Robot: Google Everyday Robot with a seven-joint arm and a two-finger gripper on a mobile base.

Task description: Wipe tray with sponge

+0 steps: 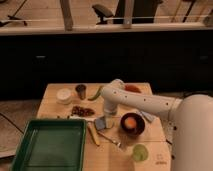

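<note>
One tray (50, 145), green plastic and rectangular with a raised rim, lies at the front left of the wooden surface (52, 107). Behind it stand one round white cup (63, 95) and one dark cup (80, 90), with one cluster of brown pieces (82, 111) nearer the front. One sponge (103, 122), a small blue-grey block, lies just right of the tray, off it. The tool (108, 114) hangs directly above the sponge; I cannot tell whether it is wide or narrow. One dark round bowl (125, 131) holding something orange sits further right.
</note>
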